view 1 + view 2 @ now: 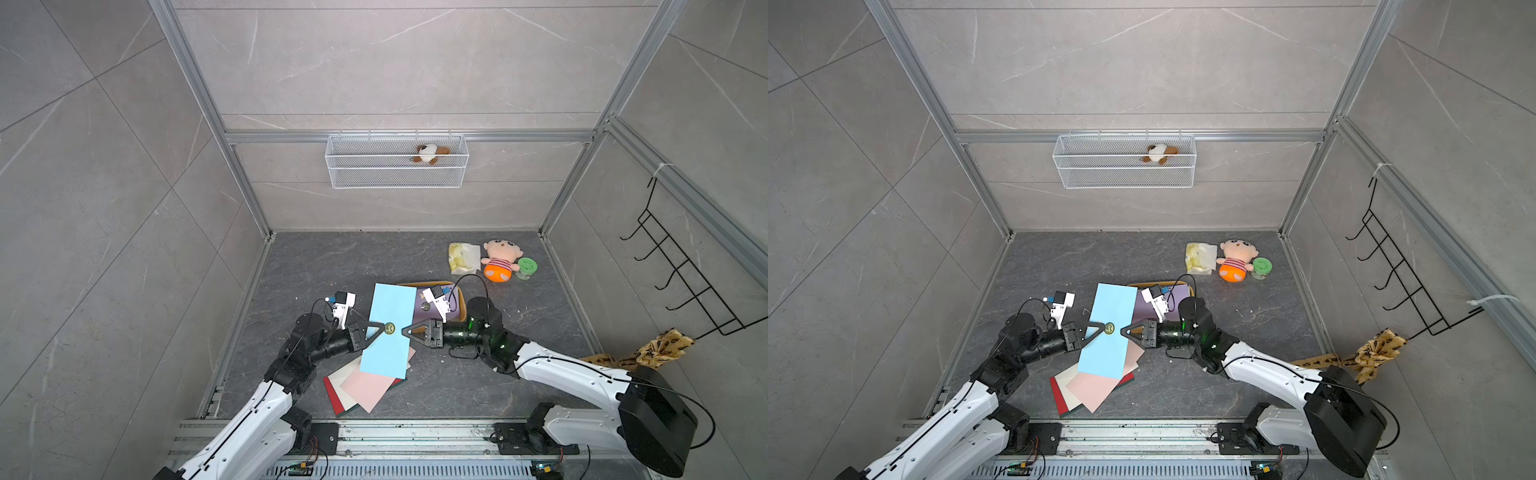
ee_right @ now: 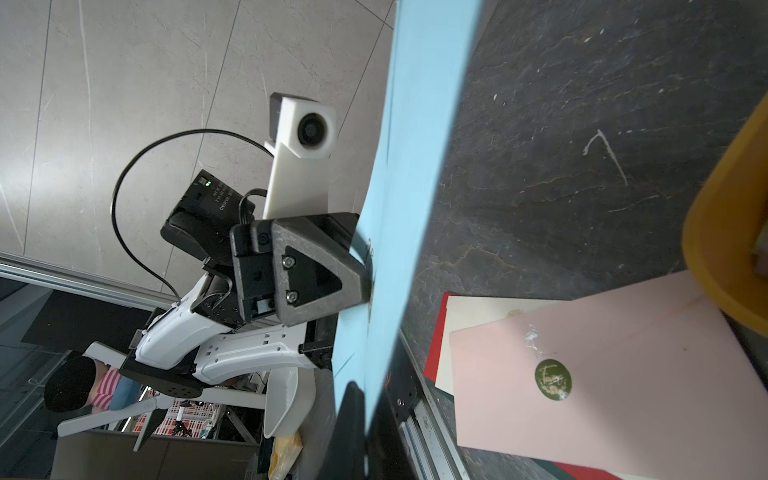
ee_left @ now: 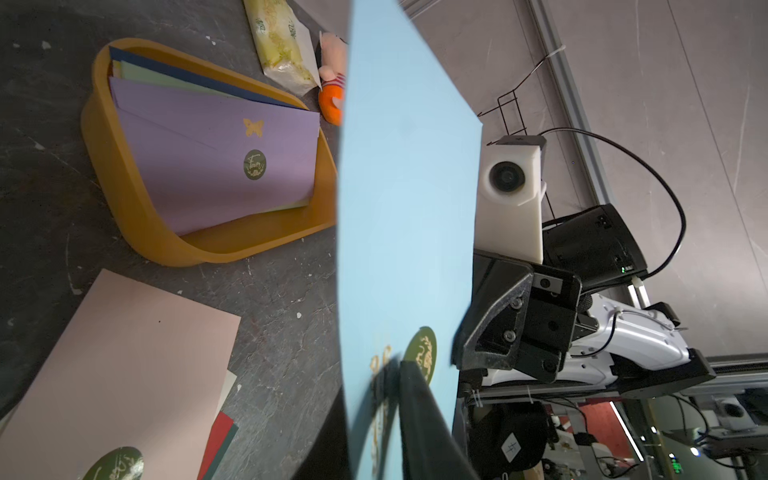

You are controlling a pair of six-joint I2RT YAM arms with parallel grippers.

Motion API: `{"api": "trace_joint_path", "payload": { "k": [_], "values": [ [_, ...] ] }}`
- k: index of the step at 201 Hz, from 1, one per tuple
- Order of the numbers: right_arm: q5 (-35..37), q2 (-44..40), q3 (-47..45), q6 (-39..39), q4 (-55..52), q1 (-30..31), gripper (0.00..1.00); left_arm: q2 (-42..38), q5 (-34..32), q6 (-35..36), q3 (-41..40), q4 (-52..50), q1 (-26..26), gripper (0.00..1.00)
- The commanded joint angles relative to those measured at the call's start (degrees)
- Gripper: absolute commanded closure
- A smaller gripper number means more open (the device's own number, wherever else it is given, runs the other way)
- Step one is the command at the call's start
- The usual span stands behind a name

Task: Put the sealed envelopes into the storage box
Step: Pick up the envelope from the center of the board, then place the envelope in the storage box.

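Pinching: right pincer (image 1: 403,331) clamps the light blue envelope (image 1: 392,303), left pincer is still closing on it;
Envelope: I judge it light, floppy, slick; grip mid-edges

This is a robotics lab test cell. A white-and-black left arm (image 1: 257,419) and right arm (image 1: 582,374) are bolted to a slotted aluminium rail (image 1: 415,432) at the open front of a booth. The booth has an aluminium extrusion frame (image 1: 291,136) and grey stone-look wall panels (image 1: 395,62). A white wire mesh basket (image 1: 361,166) hangs from the crossbar, and a black wire hook rack (image 1: 685,270) is cable-tied on. Beyond the booth, the right wrist view shows a seated person (image 2: 83,386) and a white chair (image 2: 282,399).
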Motion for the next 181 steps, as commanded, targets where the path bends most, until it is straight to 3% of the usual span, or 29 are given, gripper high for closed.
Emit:
{"api": "trace_joint_path", "payload": {
  "k": [1,14,40,82,99,125,158,181],
  "values": [
    [-1.28,0.14,0.62,-2.14,-2.87,-0.45,0.78,1.1,-1.06,4.01,5.51,-3.19,-0.09,0.92],
    [0.92,-1.35,1.87,-4.93,-10.64,-1.8,0.62,4.24,-4.51,8.63,10.4,-11.43,-0.09,1.0],
    [10.65,-6.85,2.92,-13.16,-26.67,-6.63,0.51,11.94,-9.67,21.2,20.92,-24.31,-0.12,1.0],
    [22.28,-13.17,4.88,-22.7,-42.92,-12.81,0.49,30.0,-11.67,48.54,40.45,-37.14,-1.59,1.0],
    [25.82,-15.4,4.29,-23.32,-45.68,-14.82,0.49,38.34,-17.25,58.33,51.11,-42.93,-5.41,1.0],
    [27.49,-19.0,1.88,-23.01,-47.22,-17.07,0.49,52.1,-20.38,71.14,69.68,-54.53,-10.28,1.0],
    [28.06,-22.96,-0.44,-23.12,-49.27,-18.5,0.49,69.27,-25.69,81.61,91.47,-67.68,-14.16,1.0],
    [29.29,-25.53,-0.66,-23.95,-52.01,-18.79,0.49,77.14,-24.55,84.44,100.41,-71.94,-14.75,1.0]
  ]
}}
